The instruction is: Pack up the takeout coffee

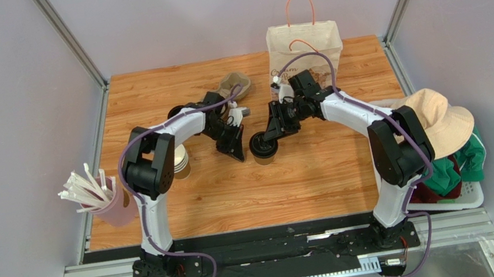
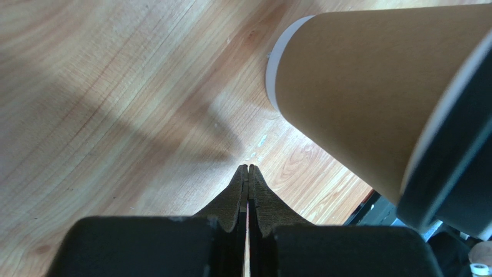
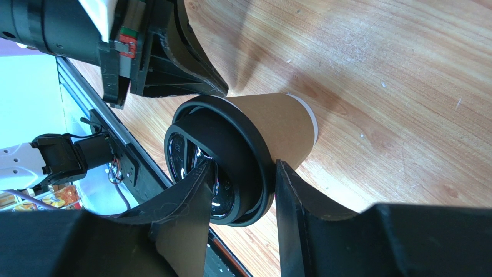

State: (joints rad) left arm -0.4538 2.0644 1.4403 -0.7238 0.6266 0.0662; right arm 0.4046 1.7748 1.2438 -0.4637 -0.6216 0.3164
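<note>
Near side of the paper bag [image 1: 304, 44]: takeout coffee [image 1: 263, 146] held by the right gripper [image 3: 243, 164]
Fingers [image 3: 294, 202] clamp its lid rim; left gripper [image 2: 248, 171] pressed together, empty; next likely calls for a level lift into the bag.

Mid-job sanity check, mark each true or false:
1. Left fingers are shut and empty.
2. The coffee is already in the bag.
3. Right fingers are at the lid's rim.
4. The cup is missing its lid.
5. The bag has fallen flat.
1. True. The left fingers are pressed together with nothing between them.
2. False. The takeout coffee is out over the table, between the two arms. The paper bag is at the far edge.
3. True. The right fingers sit on either side of the rim of the lid.
4. False. The black lid is on the cup.
5. False. The bag stands upright, handles up.
</note>
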